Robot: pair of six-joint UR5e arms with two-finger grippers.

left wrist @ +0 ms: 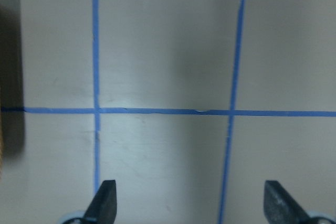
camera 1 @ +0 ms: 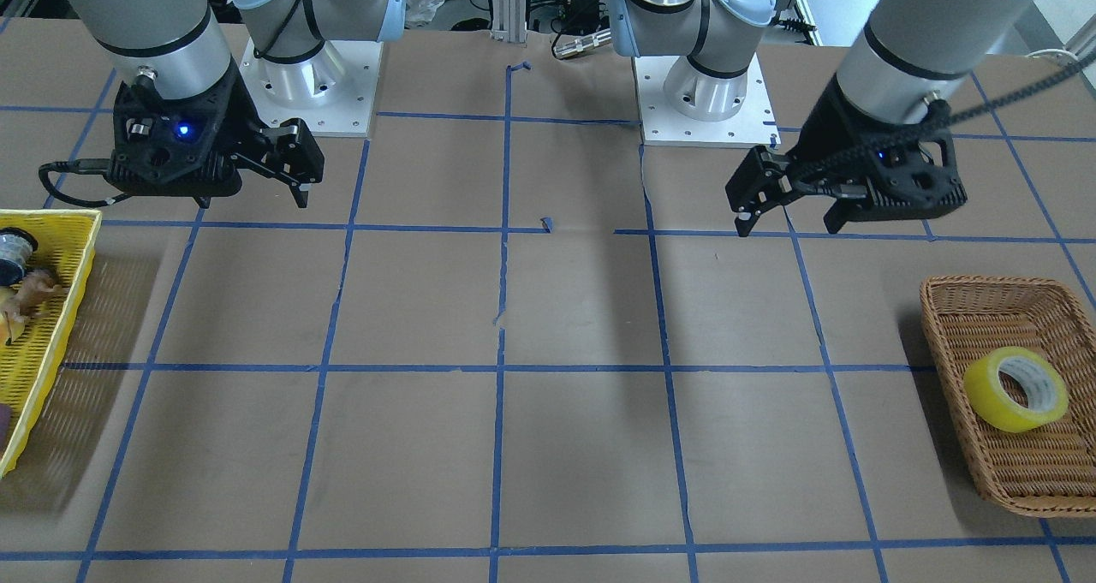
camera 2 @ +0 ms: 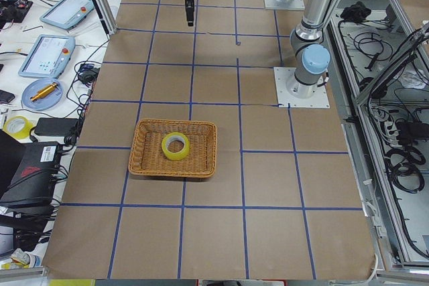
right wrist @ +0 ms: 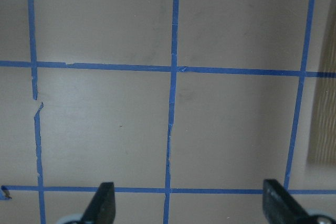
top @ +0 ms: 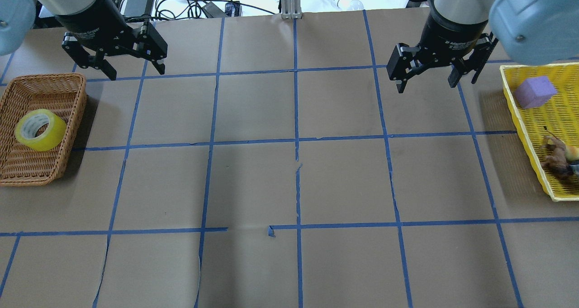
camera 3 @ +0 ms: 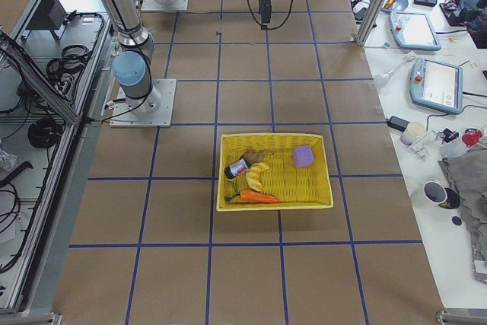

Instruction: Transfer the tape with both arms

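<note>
The yellow roll of tape [top: 40, 130] with a white core lies in a brown wicker basket [top: 45, 77] at the table's left end. It also shows in the front view [camera 1: 1016, 389] and in the left side view [camera 2: 175, 146]. My left gripper [top: 135, 70] hangs open and empty above the table, beyond the basket and a little inward of it. In the left wrist view [left wrist: 191, 205] only bare grid lies between the fingertips. My right gripper [top: 427, 84] hangs open and empty on the far right side. It also shows in the right wrist view [right wrist: 189, 205].
A yellow mesh basket [top: 511, 95] at the right end holds a purple block [top: 535, 92], a brown toy animal [top: 556, 156] and other small items. Brown paper with blue tape grid lines covers the table. Cables and devices lie beyond the far edge.
</note>
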